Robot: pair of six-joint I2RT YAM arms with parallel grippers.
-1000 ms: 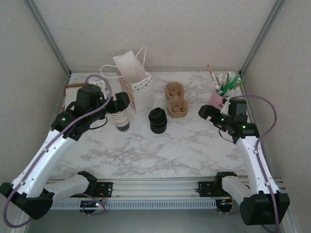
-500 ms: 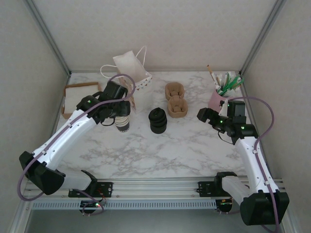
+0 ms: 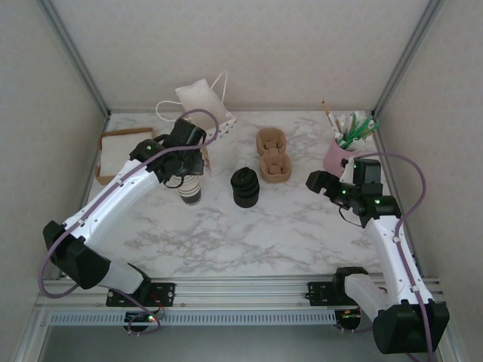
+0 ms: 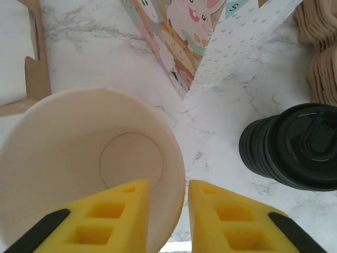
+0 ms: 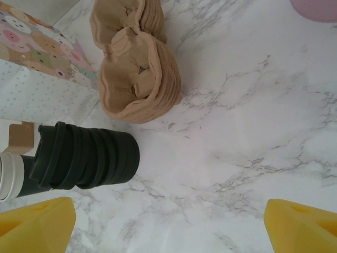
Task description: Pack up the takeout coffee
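The takeout coffee is out of view. A stack of lidless cream cups (image 3: 190,190) stands left of centre, its open top cup (image 4: 79,137) right under my left gripper (image 3: 189,167). That gripper (image 4: 168,183) is astride the cup's right wall, one yellow finger inside and one outside, still closing on it. A stack of black lids (image 3: 244,187) stands to the right of the cups, and its ridged side (image 5: 84,155) lies ahead of my right gripper (image 5: 168,205). The right gripper (image 3: 317,181) hangs open over bare marble.
A paper gift bag (image 3: 207,113) stands just behind the cups, its printed side (image 4: 231,37) close by. Brown pulp cup carriers (image 3: 273,154) lie behind the lids. A pink cup of utensils (image 3: 339,151) is at the back right, a napkin box (image 3: 121,151) at the left.
My left arm swung in over the cup stack and its jaws are closing from wide open onto the top cup's wall. The right arm barely shifted.
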